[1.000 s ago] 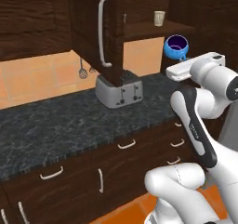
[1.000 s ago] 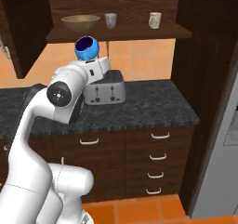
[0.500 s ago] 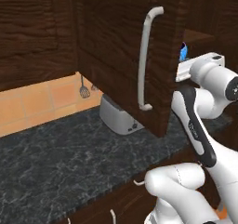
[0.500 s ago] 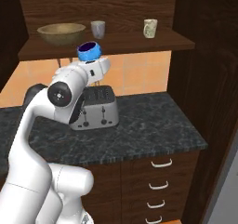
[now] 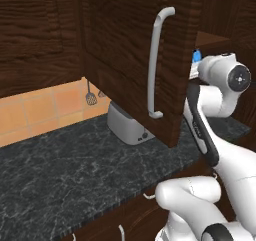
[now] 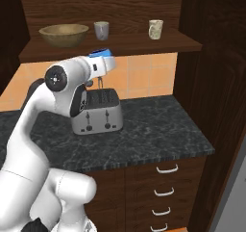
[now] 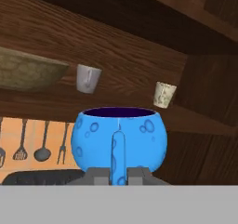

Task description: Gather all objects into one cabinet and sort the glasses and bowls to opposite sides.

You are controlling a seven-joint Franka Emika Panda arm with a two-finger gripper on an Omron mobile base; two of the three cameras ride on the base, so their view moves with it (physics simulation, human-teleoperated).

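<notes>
I carry the blue handled bowl [image 7: 120, 145] toward the cabinet shelf [image 6: 115, 45]; my tool [image 7: 116, 175] is closed on its handle. The tan bowl [image 6: 63, 34] sits at 10 o'clock, the glasses at 12 and 2. Next I should raise it and place it beside the tan bowl.

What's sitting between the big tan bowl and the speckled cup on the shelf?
A small grey tumbler, between the wide tan bowl and beige speckled tumbler, in the right base view.

Open cabinet door [image 5: 132, 50] with pale bar handle [image 5: 156, 62] hides most of toaster [image 5: 127, 126]; blue bowl [image 5: 197, 56] peeks behind.
</notes>
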